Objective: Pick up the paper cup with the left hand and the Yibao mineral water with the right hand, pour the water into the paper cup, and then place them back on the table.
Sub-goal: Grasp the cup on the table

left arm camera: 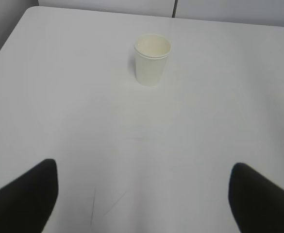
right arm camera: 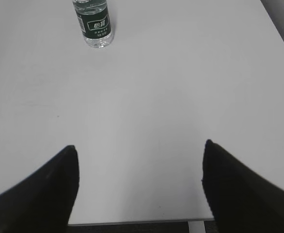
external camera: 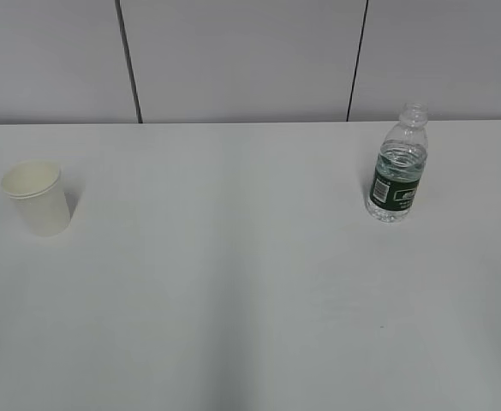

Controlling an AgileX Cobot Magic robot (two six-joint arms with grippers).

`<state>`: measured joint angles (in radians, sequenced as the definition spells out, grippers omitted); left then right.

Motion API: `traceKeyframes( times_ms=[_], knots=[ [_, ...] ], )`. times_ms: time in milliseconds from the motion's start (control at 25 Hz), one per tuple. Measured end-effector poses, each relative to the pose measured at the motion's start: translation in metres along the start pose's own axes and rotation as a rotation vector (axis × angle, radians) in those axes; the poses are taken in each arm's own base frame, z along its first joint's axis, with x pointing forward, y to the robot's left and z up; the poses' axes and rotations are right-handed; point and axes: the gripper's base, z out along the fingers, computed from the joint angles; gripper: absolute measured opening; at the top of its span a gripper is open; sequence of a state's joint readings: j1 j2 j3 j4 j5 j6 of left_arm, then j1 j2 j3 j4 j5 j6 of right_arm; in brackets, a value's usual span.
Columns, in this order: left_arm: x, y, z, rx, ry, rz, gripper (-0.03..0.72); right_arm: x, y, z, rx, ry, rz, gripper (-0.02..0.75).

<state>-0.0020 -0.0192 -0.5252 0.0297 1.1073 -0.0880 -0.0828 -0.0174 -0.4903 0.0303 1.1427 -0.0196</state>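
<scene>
The cream-white paper cup (external camera: 37,198) stands upright at the left of the white table (external camera: 233,282); it also shows in the left wrist view (left arm camera: 151,59), far ahead of my left gripper (left arm camera: 144,170), which is open and empty. The Yibao mineral water (external camera: 398,165), a capless clear bottle with a dark green label, stands upright at the right. In the right wrist view the bottle (right arm camera: 93,22) is far ahead and left of my right gripper (right arm camera: 139,148), which is open and empty above the table's near edge. Neither arm shows in the exterior view.
A grey panelled wall (external camera: 241,56) runs behind the table's far edge. The table's near edge (right arm camera: 132,221) lies just below my right gripper, and its right edge (right arm camera: 277,34) shows in the right wrist view. Faint scratches (left arm camera: 93,208) mark the tabletop.
</scene>
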Motion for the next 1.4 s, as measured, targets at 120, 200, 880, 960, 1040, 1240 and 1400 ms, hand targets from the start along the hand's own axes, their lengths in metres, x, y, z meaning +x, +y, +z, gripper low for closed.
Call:
traceKeyframes(
  times_ms=[120,200,880,960,1040,1240,1400],
  knots=[
    [0.0,0.0,0.0,0.0,0.0,0.0,0.643,0.0,0.0,0.0,0.0,0.0,0.0,0.585],
    [0.0,0.0,0.0,0.0,0.0,0.0,0.64,0.0,0.0,0.0,0.0,0.0,0.0,0.585],
    [-0.027,-0.004,0.022,0.009,0.04,-0.003,0.551,0.0,0.0,0.0,0.0,0.0,0.0,0.585],
    [-0.04,-0.005,0.035,0.011,0.018,0.003,0.551,0.0,0.0,0.0,0.0,0.0,0.0,0.585],
    [-0.052,-0.007,0.048,0.018,-0.002,0.011,0.551,0.0,0.0,0.0,0.0,0.0,0.0,0.585],
    [-0.078,-0.016,0.082,0.084,-0.092,0.046,0.551,0.0,0.0,0.0,0.0,0.0,0.0,0.585],
    [-0.079,-0.023,0.115,0.117,-0.105,0.06,0.55,0.0,0.0,0.0,0.0,0.0,0.0,0.585]
  ],
)
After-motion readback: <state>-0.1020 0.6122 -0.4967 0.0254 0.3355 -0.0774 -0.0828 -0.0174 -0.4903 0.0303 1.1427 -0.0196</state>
